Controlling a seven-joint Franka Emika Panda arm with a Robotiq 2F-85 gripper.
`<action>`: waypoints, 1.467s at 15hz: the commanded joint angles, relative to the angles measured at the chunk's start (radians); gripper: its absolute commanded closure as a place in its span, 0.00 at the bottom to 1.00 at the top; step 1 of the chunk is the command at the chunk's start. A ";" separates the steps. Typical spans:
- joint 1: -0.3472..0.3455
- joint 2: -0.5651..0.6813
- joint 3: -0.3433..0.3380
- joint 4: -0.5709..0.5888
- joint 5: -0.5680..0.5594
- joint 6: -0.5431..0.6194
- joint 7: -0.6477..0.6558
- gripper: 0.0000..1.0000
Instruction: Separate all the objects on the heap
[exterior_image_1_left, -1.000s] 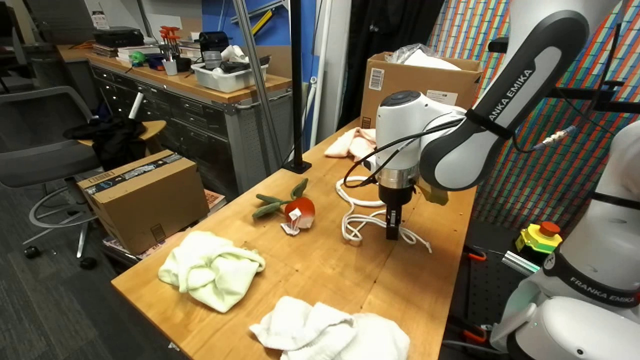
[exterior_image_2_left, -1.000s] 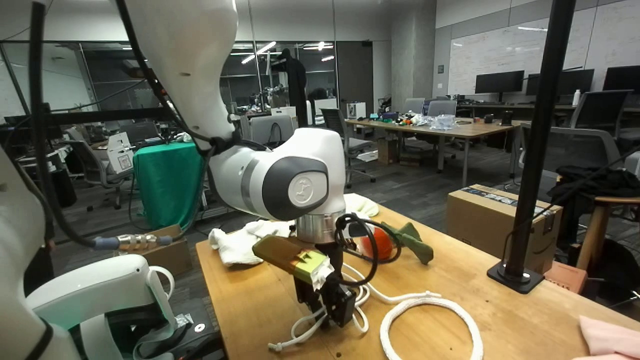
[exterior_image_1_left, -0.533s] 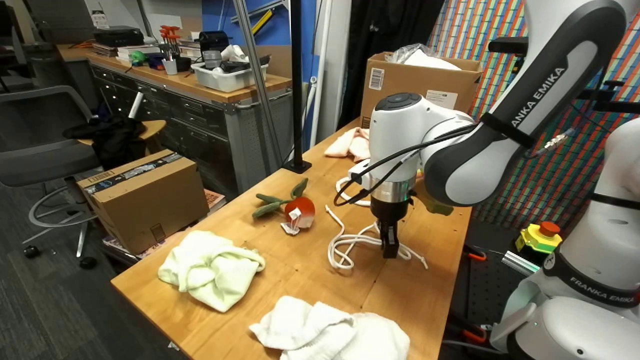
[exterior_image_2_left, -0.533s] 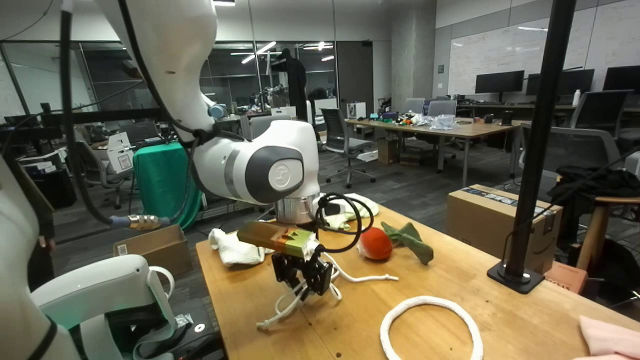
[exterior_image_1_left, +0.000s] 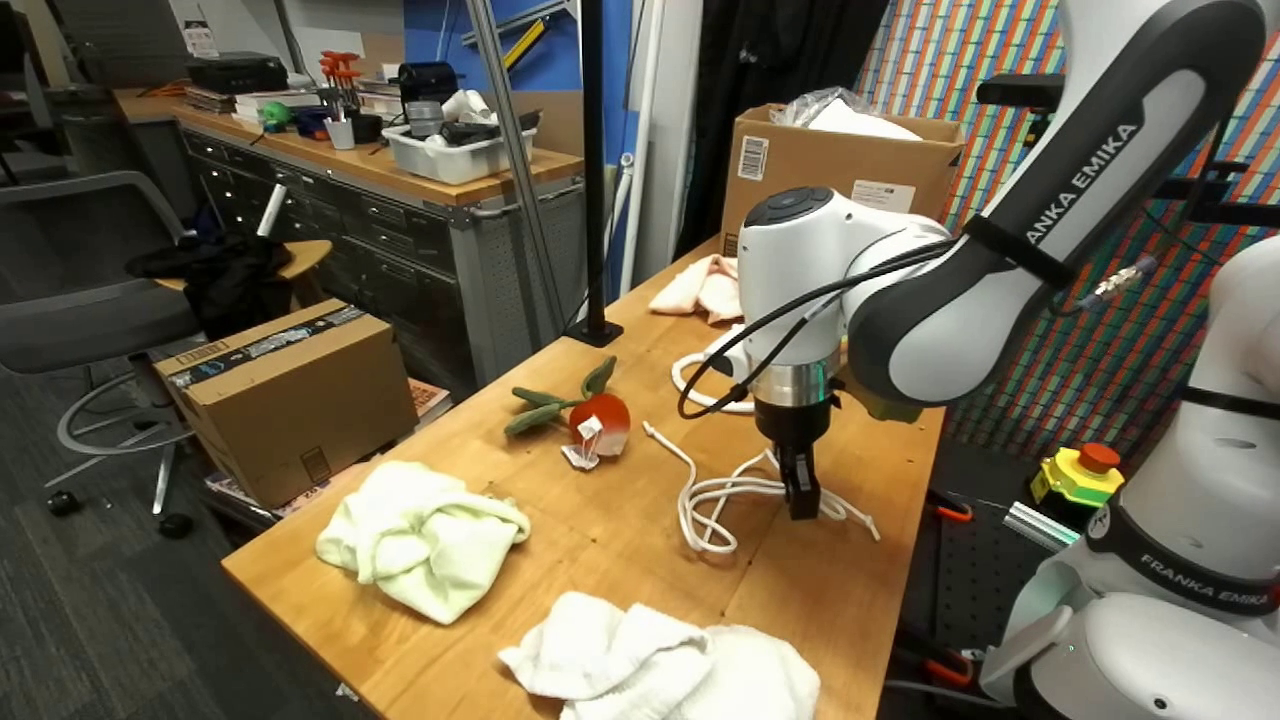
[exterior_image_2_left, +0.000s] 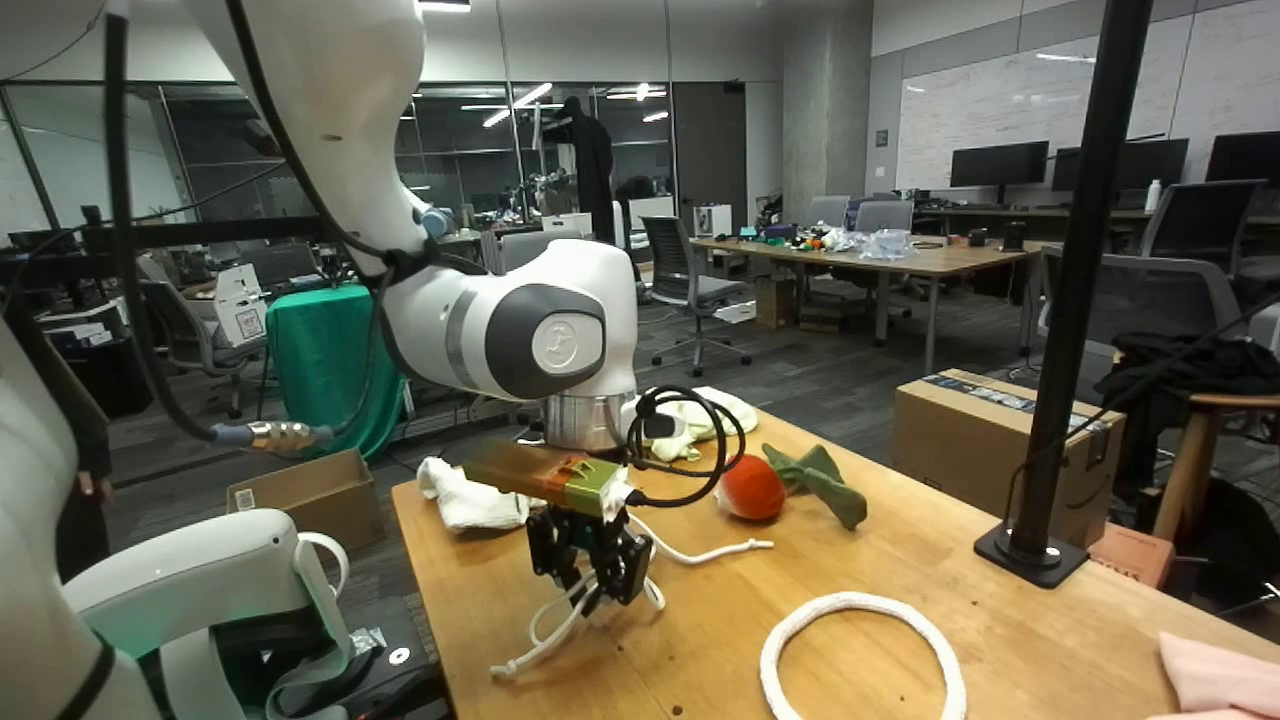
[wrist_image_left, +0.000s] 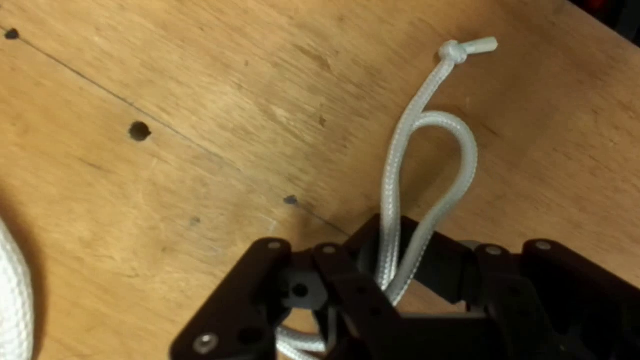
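Note:
My gripper (exterior_image_1_left: 802, 505) is shut on a thin white cord (exterior_image_2_left: 708, 556) low over the table. In the wrist view two strands of that cord (wrist_image_left: 392, 190) run down between the jaws, with a knotted end lying beyond them. A thicker white cord ring (exterior_image_2_left: 850, 602) rests apart from it. The red-and-green toy (exterior_image_1_left: 600, 425) lies near the table's middle. A pale green cloth (exterior_image_1_left: 425, 540), a white cloth (exterior_image_1_left: 660, 660) and a pink cloth (exterior_image_1_left: 700, 290) are spread out separately. The heap has been taken apart.
A large cardboard box (exterior_image_1_left: 840, 180) stands at the table's far end. Along one table edge rises a black post (exterior_image_1_left: 595, 330), with another cardboard box (exterior_image_1_left: 290, 400) beyond that edge, off the table. The robot's base and a yellow stop button (exterior_image_1_left: 1080, 475) flank the opposite edge.
The gripper moved away from the white ring, dragging the thin cord along. The cord's free end has come clear of the ring. Cloths and toy stayed put.

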 joint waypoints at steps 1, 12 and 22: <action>-0.023 -0.022 -0.022 0.000 -0.047 -0.052 0.014 0.90; -0.059 -0.038 -0.062 -0.002 -0.076 -0.165 -0.022 0.51; -0.065 -0.224 -0.098 -0.011 -0.003 -0.258 -0.102 0.00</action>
